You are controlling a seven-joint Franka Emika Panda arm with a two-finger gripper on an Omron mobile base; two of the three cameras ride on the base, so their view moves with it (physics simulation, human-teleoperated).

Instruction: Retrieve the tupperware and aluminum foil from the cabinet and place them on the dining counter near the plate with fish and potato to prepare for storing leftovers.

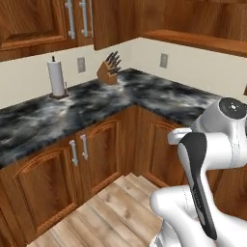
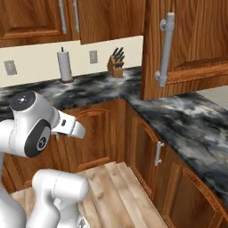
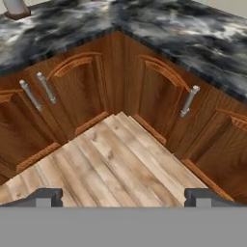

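The gripper (image 3: 123,195) stands wide and empty, aimed at the floor since nothing is reached yet. The cabinet (image 2: 187,40), upper right (door ajar), presumably hides the tupperware and foil.

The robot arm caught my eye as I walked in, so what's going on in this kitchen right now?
Nothing is being handled yet. The white arm is folded up in the corner of the kitchen, its gripper open, empty and aimed down at the wooden floor in front of the base cabinets. The wall cabinet with the long silver bar handle hangs above the marbled counter to its right, untouched. A paper towel roll and knife block stand on the counter.
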